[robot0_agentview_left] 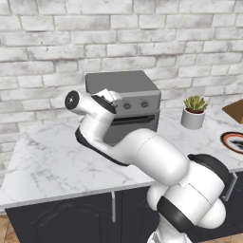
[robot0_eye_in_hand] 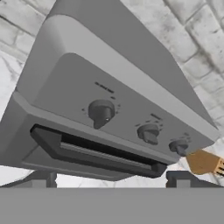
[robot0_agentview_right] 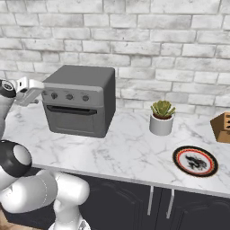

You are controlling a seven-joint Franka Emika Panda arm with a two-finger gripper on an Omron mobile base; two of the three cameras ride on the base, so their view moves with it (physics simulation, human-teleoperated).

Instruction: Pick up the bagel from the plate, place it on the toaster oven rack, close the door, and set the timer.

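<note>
The grey toaster oven [robot0_agentview_right: 81, 99] stands on the marble counter, its door [robot0_agentview_right: 74, 121] shut with the bar handle [robot0_eye_in_hand: 96, 153] across the top. That hides the toaster oven rack. Three knobs line the panel above the door; the left knob [robot0_eye_in_hand: 101, 111] sits straight ahead in the hand view. My gripper [robot0_agentview_right: 37, 96] hovers open just in front of the panel's left end, also seen as gripper [robot0_agentview_left: 113, 98] and gripper [robot0_eye_in_hand: 112, 178], with nothing between its fingers. Far to the right lies the plate [robot0_agentview_right: 195, 161], white with a dark design, a red ring and a dark rim. The bagel is out of view.
A potted succulent [robot0_agentview_right: 161, 117] stands between the oven and the plate. At the far right of the counter sits a wooden block [robot0_agentview_right: 222, 127]. A brick wall runs behind the counter, and dark cabinets [robot0_agentview_right: 148, 202] lie below its front edge.
</note>
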